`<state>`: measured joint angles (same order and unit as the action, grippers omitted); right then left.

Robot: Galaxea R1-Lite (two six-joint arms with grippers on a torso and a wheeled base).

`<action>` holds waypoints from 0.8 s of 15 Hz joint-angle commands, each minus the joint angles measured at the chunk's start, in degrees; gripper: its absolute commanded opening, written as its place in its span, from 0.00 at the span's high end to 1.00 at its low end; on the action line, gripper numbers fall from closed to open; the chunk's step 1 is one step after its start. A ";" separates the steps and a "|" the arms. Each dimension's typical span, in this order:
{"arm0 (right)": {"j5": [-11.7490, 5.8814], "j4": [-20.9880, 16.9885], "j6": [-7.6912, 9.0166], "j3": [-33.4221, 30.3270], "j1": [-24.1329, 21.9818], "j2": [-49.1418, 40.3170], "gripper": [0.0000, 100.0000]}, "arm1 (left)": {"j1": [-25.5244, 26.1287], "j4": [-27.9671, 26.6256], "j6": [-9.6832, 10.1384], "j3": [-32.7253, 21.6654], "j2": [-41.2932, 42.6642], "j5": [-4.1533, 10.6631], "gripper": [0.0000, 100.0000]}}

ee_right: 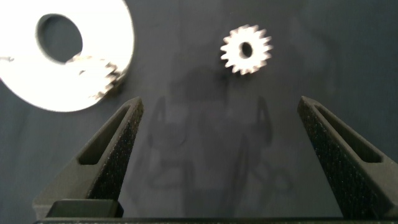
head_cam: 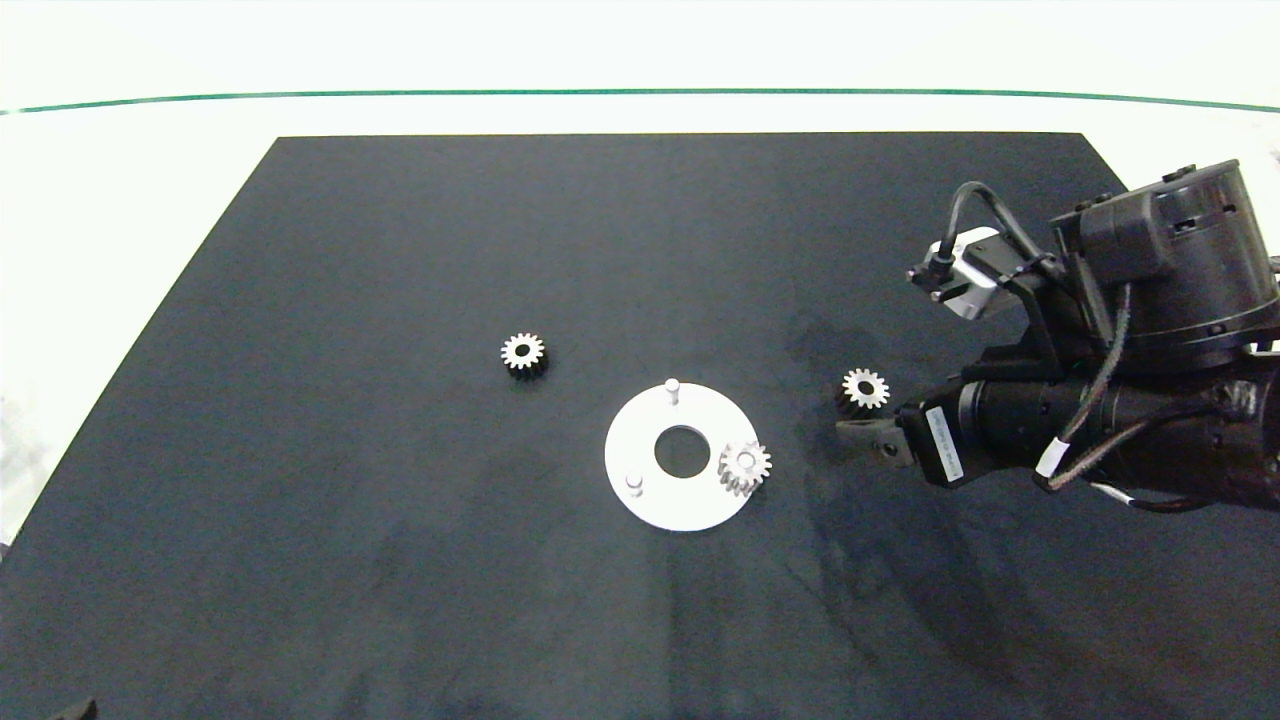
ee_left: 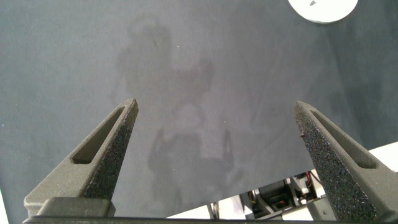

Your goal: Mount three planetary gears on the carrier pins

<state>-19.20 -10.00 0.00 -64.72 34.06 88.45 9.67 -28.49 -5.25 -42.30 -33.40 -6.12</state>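
One gear [head_cam: 745,466] sits on the white disc [head_cam: 650,500] at its right-hand peg, so one of three looks done, though seating depth is hard to judge. Two pegs are bare: the far peg [head_cam: 672,386] and the near-left peg [head_cam: 634,483]. Second gear [head_cam: 864,389] lies flat on the dark mat [head_cam: 400,300], right of the disc and apart from it, just beside the right gripper [ee_right: 227,155], whose fingers are spread wide and empty, the gear ahead of them. Third gear [head_cam: 523,353] lies loose on the mat, left of the disc. Left gripper [ee_left: 217,162] is spread, empty, over bare mat, out of the head view. Two gears left; the right-side one looks the likely next pick.
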 commanded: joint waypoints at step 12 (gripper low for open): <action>5.31 15.09 0.09 4.16 -9.10 8.66 0.00 | 0.00 -0.08 -0.02 -0.15 0.09 -0.03 0.00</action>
<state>-13.75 5.21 0.07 -60.50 25.36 95.98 9.67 -28.44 -5.25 -42.41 -33.32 -6.12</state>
